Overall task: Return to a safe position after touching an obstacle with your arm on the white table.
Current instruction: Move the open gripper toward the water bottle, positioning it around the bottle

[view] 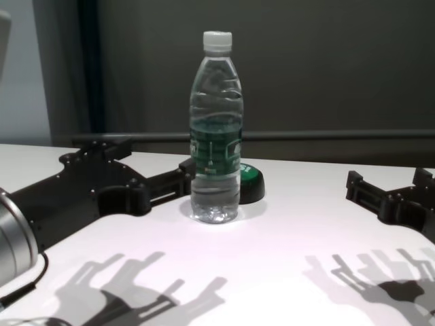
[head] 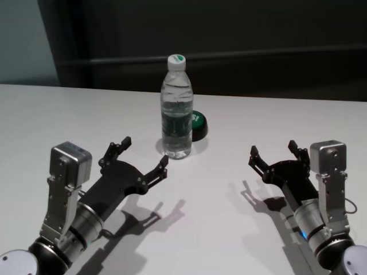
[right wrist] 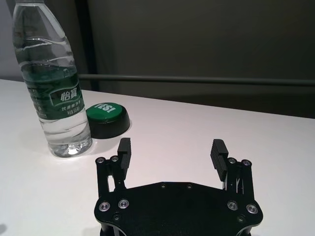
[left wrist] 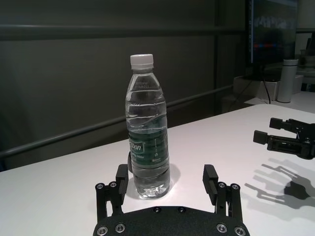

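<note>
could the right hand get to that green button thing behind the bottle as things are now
Probably yes. The right hand is open and hovers over bare white table, with nothing between it and the green button. The bottle stands to the button's left, nearer the left hand.

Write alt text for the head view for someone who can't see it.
A clear water bottle stands upright on a white table, with a green-topped button just behind it. The open left gripper sits close beside the bottle; the open right gripper is farther off.
</note>
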